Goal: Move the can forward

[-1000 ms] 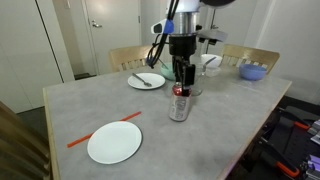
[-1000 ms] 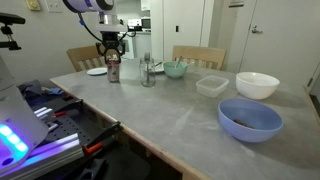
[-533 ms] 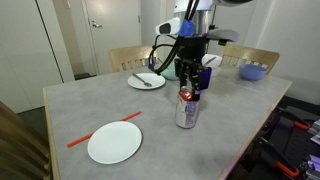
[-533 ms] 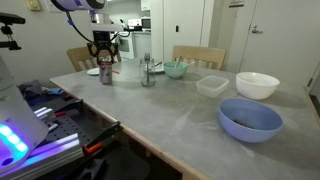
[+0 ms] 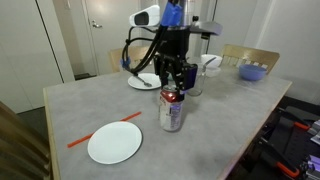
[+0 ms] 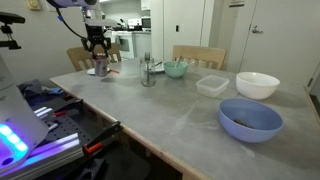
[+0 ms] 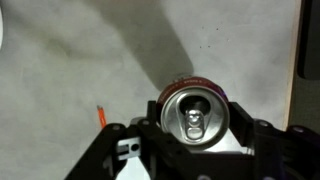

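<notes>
The gripper (image 5: pixel 172 89) is hanging straight down over the grey table (image 5: pixel 235 115) and pinching the can (image 5: pixel 172 116) near its top. In the wrist view the dark fingers (image 7: pixel 150 136) are pressing on the can (image 7: pixel 195 105) from both sides, with its silver lid and pull tab showing between them. The can is standing upright directly beneath the gripper, its silver-white body with a red top showing below the fingertips; whether its base is resting on the table or hanging just above it, I cannot tell. In an exterior view a white plate (image 5: pixel 114 143) is lying near the gripper, apart from the can, with a thin orange strip (image 5: pixel 76 142) just beside it. Beyond the gripper a second plate (image 5: pixel 145 80) is carrying a utensil. In an exterior view the gripper (image 6: pixel 98 58) is holding the can (image 6: pixel 100 68) at the far end of the table, with a clear glass (image 6: pixel 148 72) standing apart from it. A white bowl (image 6: pixel 257 85) and a blue bowl (image 6: pixel 250 118) are sitting well away from the gripper.
</notes>
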`<control>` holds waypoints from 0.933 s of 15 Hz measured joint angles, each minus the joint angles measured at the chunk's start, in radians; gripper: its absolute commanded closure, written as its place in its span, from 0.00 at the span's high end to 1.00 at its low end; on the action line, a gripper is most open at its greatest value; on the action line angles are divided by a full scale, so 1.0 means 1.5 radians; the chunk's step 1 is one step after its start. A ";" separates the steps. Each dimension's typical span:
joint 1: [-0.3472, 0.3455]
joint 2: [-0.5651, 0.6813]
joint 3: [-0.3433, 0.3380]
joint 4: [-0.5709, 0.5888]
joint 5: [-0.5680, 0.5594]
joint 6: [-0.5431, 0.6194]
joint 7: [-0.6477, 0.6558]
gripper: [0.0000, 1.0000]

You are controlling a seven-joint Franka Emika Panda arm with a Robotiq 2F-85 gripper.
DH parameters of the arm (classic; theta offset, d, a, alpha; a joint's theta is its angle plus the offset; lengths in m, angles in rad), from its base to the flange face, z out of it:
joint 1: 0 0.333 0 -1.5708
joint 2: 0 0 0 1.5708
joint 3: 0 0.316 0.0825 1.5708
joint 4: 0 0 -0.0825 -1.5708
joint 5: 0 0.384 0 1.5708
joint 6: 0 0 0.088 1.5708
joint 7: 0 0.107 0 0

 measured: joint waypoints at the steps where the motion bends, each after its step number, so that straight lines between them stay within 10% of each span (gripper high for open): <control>1: 0.006 0.012 0.000 0.019 -0.015 -0.011 0.001 0.45; 12: 0.037 0.133 -0.002 0.170 -0.120 -0.121 0.065 0.46; 14: 0.038 0.139 -0.002 0.177 -0.124 -0.124 0.075 0.60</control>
